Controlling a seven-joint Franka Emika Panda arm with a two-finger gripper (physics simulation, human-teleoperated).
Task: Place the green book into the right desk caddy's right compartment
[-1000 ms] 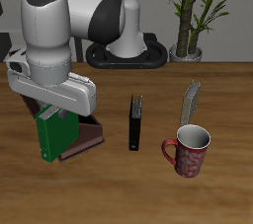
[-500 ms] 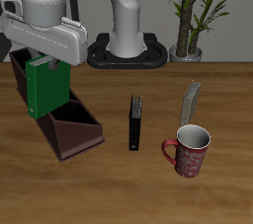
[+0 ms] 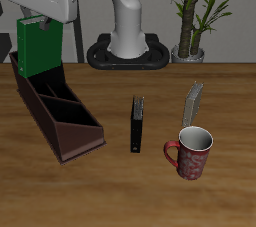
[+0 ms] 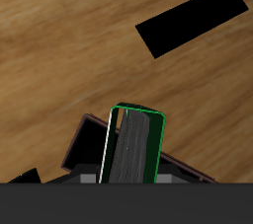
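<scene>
My gripper is shut on the green book and holds it upright, high above the table. The book hangs over the far end of the right desk caddy, a long maroon-brown box with slanted dividers that runs from the table's back toward its front edge. The book's lower edge is about level with the caddy's far rim; I cannot tell whether it touches. In the wrist view the green book shows its grey top edge, with the caddy's wall just behind it.
A black book stands upright mid-table. A grey book stands behind a dark red mug. A potted plant and the robot's base stand at the table's back.
My gripper has risen and moved toward the table's back with the green book, from low over the caddy's near part to high over its far end.
</scene>
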